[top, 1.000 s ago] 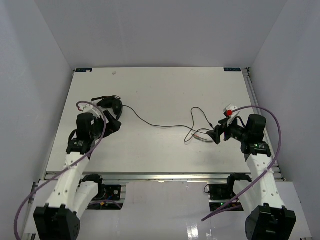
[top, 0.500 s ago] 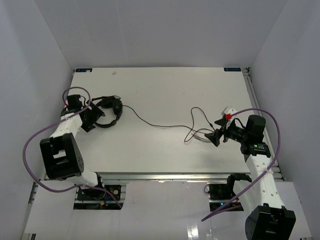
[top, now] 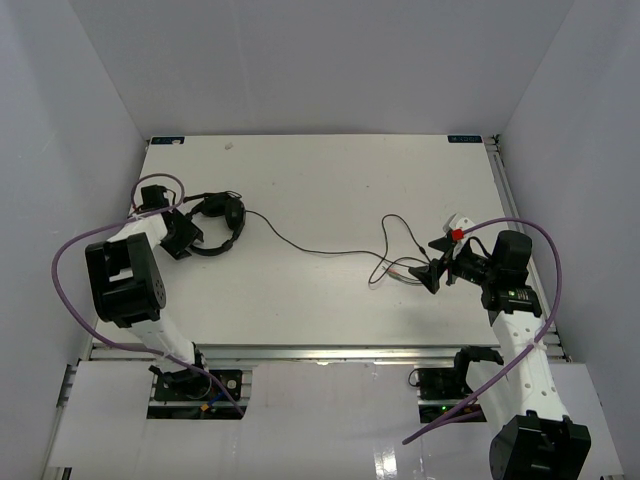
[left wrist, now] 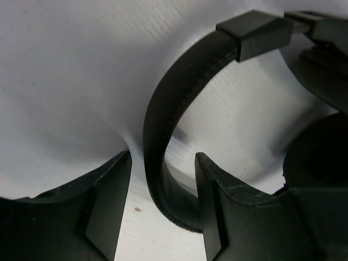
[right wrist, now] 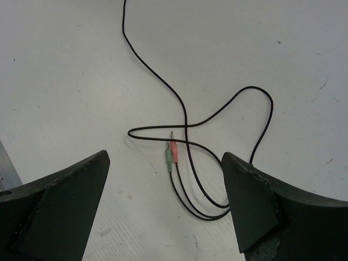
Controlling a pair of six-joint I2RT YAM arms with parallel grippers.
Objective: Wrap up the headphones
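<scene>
The black headphones (top: 220, 220) lie at the table's left, ear cups (top: 232, 212) toward the back. Their thin cord (top: 320, 250) runs right into loose loops (top: 395, 262). My left gripper (top: 183, 237) sits at the headband's left side. In the left wrist view the headband (left wrist: 163, 109) curves between the left gripper's (left wrist: 163, 157) fingers, with a gap showing at the left finger (left wrist: 111, 201); the jaws stand partly closed. My right gripper (top: 437, 272) hovers wide open over the loops. Green and pink plugs (right wrist: 171, 155) lie between the right gripper's (right wrist: 166, 157) fingers, untouched.
The white table (top: 320, 180) is walled on three sides. A thick purple cable (top: 70, 260) arcs out left of the left arm and another (top: 545, 250) loops over the right arm. A metal rail (top: 300, 352) runs along the near edge.
The left arm swung out to the left and brought its gripper down over the headband, and its jaws narrowed around it. The right arm barely moved.
</scene>
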